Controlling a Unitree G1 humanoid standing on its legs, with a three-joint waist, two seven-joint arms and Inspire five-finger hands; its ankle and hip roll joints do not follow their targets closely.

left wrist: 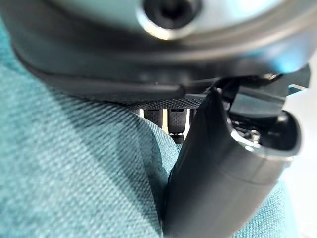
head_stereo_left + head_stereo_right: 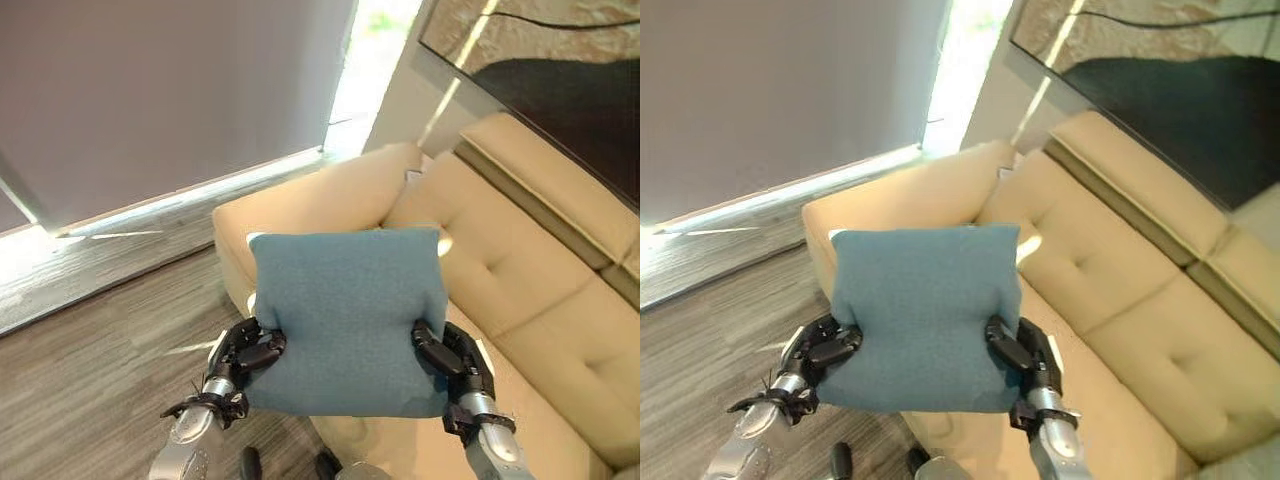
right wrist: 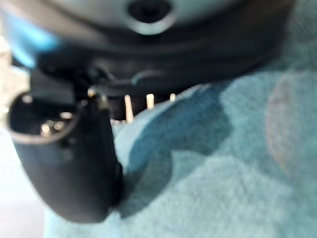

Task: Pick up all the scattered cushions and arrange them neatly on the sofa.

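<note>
Left hand (image 2: 252,350) and right hand (image 2: 450,358) each clamped on a side edge of the blue cushion (image 2: 348,318), thumbs pressing into fabric; cushion held between them above the sofa (image 2: 530,300).

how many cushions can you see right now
1: a blue cushion held up between the left hand and right hand, in front of the beige sofa. Others may lie hidden behind it.

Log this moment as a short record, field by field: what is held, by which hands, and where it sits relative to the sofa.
held item: blue cushion
left hand: fingers curled on the cushion's left edge
right hand: fingers curled on the cushion's right edge
cushion pose: upright, lifted in front of the robot
sofa: beige, behind and to the right of the cushion
floor: grey wood-look planks on the left
</note>
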